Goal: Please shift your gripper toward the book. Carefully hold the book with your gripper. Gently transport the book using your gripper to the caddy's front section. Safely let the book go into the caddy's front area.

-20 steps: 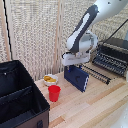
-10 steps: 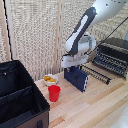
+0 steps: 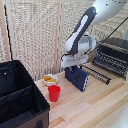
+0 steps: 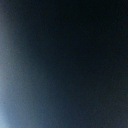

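Near the desk's back edge: gripper (image 3: 75, 66) sits low over the book (image 3: 77, 78), right on its upper edge.
Book: dark navy, standing on edge and leaning, at the middle of the back edge, between the small bowl (image 3: 49, 79) and the dish rack.
Change since a second ago: arm sits slightly nearer the exterior view's left than before, book nearly in place; shift is small. Book looks tilted about the same.
Meaning: judged as the grasp being made or the lift just starting; carry to the caddy not yet begun.
Jaws: partly hidden by the white wrist block in the exterior view; still closing, but cannot tell how far open, nor whether they pinch the cover.
Wrist view: nothing but a dark blue blur, pale toward one side; fits a lens pressed close to the navy cover, but no edges to confirm.
Caddy (image 3: 20, 100): black, divided, at the desk's front corner on the exterior view's left, well apart from the book.
Red cup (image 3: 54, 93): stands between book and caddy; likely in the transport path, so a raised carry seems wise.
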### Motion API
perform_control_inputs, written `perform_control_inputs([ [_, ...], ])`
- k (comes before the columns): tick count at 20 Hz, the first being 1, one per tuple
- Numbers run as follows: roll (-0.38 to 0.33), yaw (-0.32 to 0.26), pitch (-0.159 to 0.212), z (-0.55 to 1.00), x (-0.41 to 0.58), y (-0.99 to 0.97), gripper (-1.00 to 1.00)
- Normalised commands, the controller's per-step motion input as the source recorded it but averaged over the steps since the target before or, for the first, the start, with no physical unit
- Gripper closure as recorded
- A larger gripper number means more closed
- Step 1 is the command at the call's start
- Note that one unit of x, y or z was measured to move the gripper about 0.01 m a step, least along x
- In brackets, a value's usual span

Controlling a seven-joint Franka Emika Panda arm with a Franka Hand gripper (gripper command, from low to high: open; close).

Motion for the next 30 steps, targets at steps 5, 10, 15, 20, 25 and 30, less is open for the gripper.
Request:
perform_control_inputs([
  [5,0.1,-0.254,-0.048,0.87,-0.32,-0.01,1.0],
  [10,0.096,-0.216,0.0,0.89,-0.284,-0.02,1.0],
  [15,0.13,-0.221,0.0,0.72,-0.294,0.0,1.0],
  [20,0.13,-0.25,-0.012,0.61,-0.102,0.08,1.0],
  [25,0.072,-0.265,-0.027,0.57,-0.049,0.18,1.0],
  [30,0.047,-0.265,-0.034,0.58,-0.044,0.23,1.0],
])
